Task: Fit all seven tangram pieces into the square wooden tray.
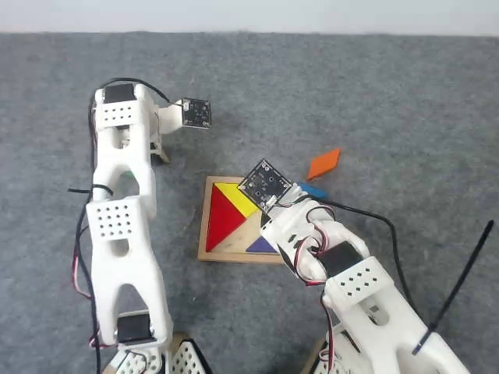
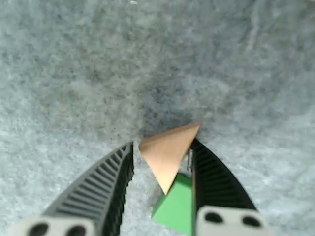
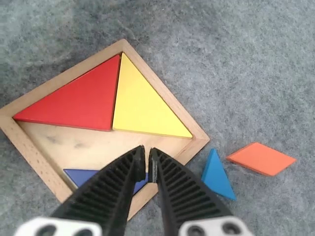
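Fuzzy grey carpet (image 1: 390, 93) bears square wooden tray (image 3: 172, 104) holding red triangle (image 3: 78, 101), yellow triangle (image 3: 140, 105).

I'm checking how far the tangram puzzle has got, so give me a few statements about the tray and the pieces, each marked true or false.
1. The red triangle and the yellow triangle lie side by side in the tray. True.
2. The orange parallelogram is in the tray. False: it lies on the carpet outside it, near the light blue triangle.
3. The right gripper holds a piece. False: it is shut over the tray with nothing between its jaws.
4. A dark blue triangle lies in the tray. True.
5. A tan triangle and a green piece are at the left gripper, over carpet. True.
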### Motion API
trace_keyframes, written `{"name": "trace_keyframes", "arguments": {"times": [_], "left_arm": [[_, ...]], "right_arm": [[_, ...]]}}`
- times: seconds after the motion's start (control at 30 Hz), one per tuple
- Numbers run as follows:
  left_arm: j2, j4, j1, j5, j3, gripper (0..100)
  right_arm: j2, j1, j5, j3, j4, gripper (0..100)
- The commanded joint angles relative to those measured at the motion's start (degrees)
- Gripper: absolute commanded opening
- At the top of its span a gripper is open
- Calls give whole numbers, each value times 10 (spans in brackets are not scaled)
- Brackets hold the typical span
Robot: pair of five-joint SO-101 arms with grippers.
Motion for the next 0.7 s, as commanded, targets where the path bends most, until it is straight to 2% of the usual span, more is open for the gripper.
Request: {"name": "trace_keyframes", "arguments": {"times": [0.0, 0.23, 0.43, 0.67], "left_arm": [[56, 4, -5, 9, -87, 169], [144, 51, -5, 9, -197, 169], [170, 109, -12, 9, -215, 169], [167, 120, -33, 28, -203, 74]], "right_arm": [[-22, -4, -1, -4, 0, 27], [-22, -4, -1, -4, 1, 27], [-22, -4, -1, -4, 1, 27], [-22, -4, -1, -4, 2, 27]]}}
